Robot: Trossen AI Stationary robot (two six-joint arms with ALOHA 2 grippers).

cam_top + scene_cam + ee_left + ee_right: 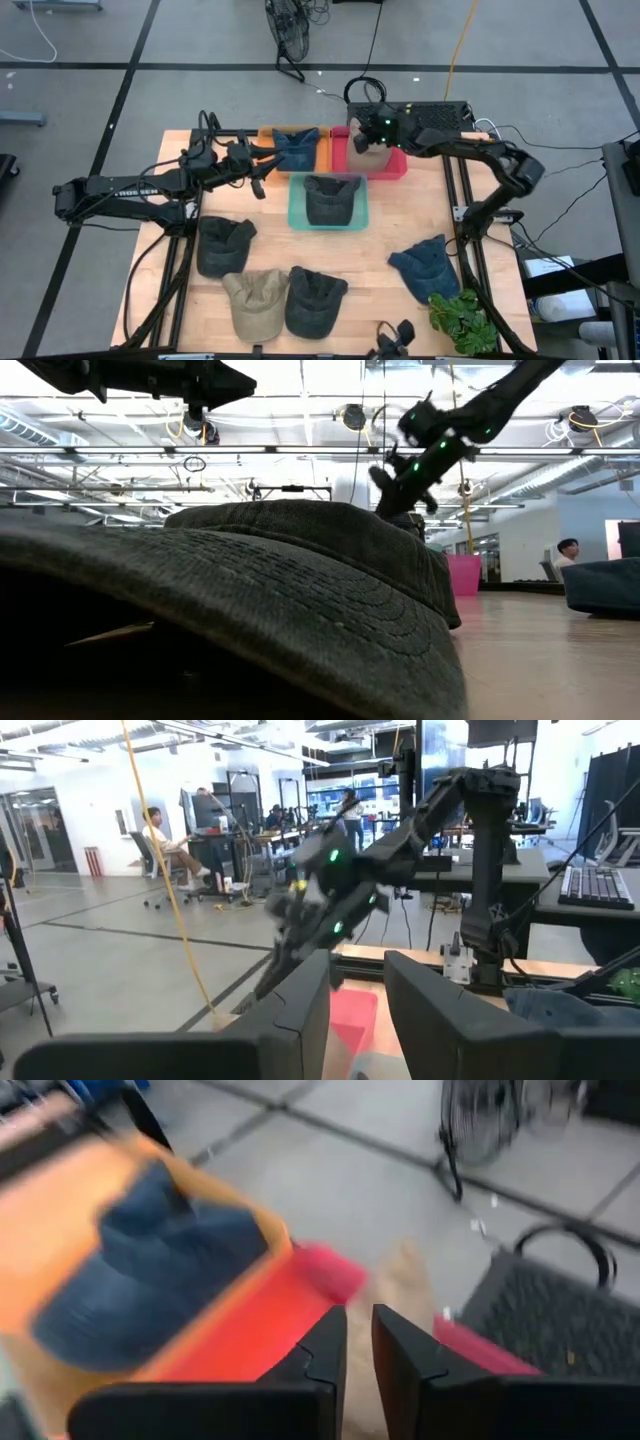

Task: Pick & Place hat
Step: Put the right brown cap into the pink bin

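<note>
The tan hat (pixel 362 143) is partly hidden beneath the right end effector (pixel 377 136), over the pink bin (pixel 393 167). The end effector is closed on the hat. Left end effector (pixel 262 170), at 9 o'clock, is open.

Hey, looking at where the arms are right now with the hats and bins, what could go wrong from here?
The right gripper, pinching a tan cloth hat, hangs over the pink plastic bin's back rim, so a release might drape the hat over the edge. The left gripper waits open near the orange bin, close enough that the arms could clash.
</note>
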